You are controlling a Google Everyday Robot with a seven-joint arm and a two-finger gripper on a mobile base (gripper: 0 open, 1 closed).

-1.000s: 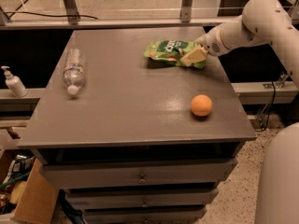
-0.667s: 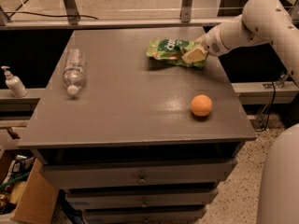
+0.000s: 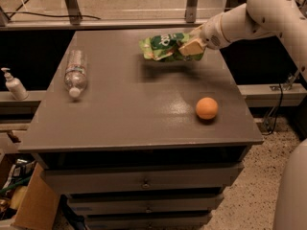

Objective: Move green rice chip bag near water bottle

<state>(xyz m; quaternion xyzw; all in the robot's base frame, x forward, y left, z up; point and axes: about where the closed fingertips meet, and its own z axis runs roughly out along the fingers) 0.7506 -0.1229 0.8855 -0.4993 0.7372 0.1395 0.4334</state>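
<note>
The green rice chip bag [image 3: 164,46] is held above the far right part of the grey table [image 3: 134,114], with its shadow on the surface below it. My gripper [image 3: 192,44] is shut on the bag's right end, reaching in from the right on the white arm. The water bottle [image 3: 76,73] lies on its side near the table's left edge, white cap toward the front, well left of the bag.
An orange ball [image 3: 206,108] rests on the table's right side, in front of the gripper. A small white pump dispenser [image 3: 13,84] stands on a ledge left of the table. Drawers sit below the tabletop. A cardboard box [image 3: 24,205] is at lower left.
The gripper has lifted the green bag off the table and carried it slightly left. The bottle and ball have not moved.
</note>
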